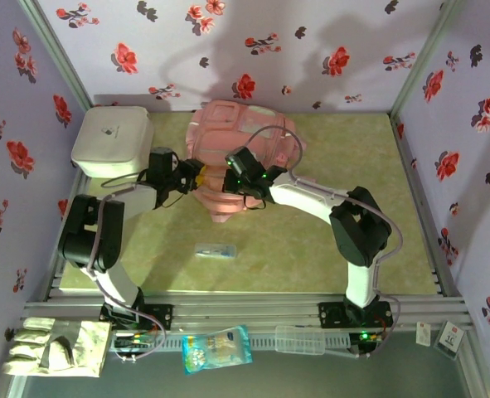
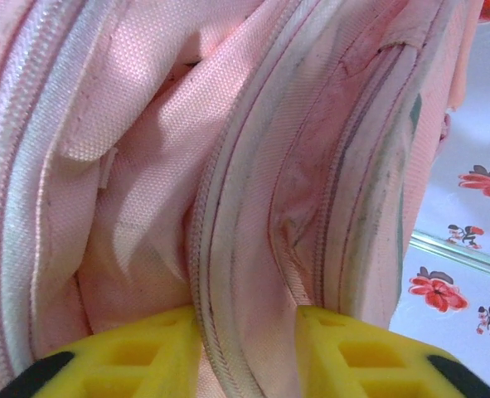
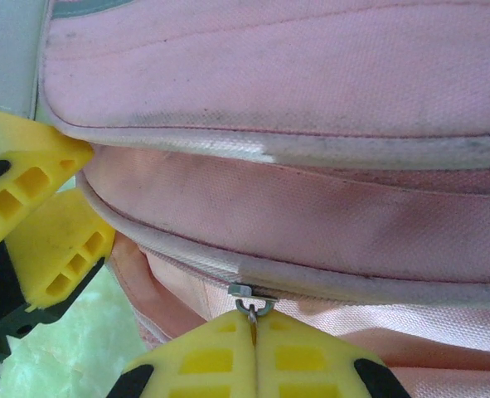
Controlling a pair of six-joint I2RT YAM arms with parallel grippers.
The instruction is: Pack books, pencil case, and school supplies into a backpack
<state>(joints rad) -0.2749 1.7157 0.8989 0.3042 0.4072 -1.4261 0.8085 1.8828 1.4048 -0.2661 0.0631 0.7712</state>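
The pink backpack [image 1: 228, 124] is laid at the upper centre of the top view, on the green table [image 1: 352, 157]. Its zippered rim is being closed on by the left gripper [image 2: 245, 365], whose yellow jaws are still apart on either side of the seam at the bottom of the left wrist view. The small metal zipper pull [image 3: 251, 303] is pinched by the right gripper [image 3: 253, 340], jaws closed together, at the lower centre of the right wrist view. The clear packet [image 1: 215, 250] of supplies is seen on the table below the backpack, well apart from it and not yet packed.

Unzipping is judged to be the step in hand. The thin pull could be slipped out of the soft pads if it is tugged at an angle to the track. The slider could be jammed on loose fabric at the curve. If the rim is not held, the whole bag would be dragged rather than opened.
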